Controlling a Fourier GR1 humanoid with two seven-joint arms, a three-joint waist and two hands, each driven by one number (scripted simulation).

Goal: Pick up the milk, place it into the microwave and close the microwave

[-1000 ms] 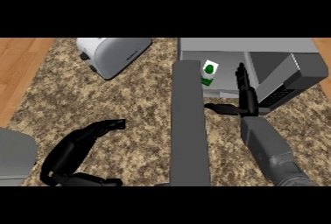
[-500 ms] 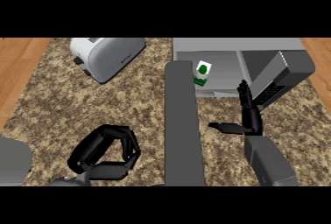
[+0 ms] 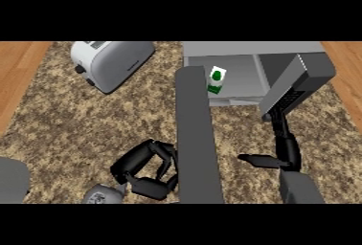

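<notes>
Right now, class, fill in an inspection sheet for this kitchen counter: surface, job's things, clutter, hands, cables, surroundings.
Surface: speckled brown counter, wooden strips at both sides.
Job's things: milk carton upright inside the microwave; microwave door open.
Clutter: toaster at far left.
Hands: left hand low, fingers curled, holding nothing; right hand with straight fingers reaching up to the door.
Cables: nothing seen.
Surroundings: grey upright bar mid-view; grey shape at lower left edge.

The right hand (image 3: 283, 139) now sits lower in view than a second ago, its straight fingers touching the lower edge of the microwave door (image 3: 297, 86). The left hand (image 3: 148, 167) is now curled at the view's lower middle, closer in than before. The toaster (image 3: 113, 62) appears further left.
</notes>
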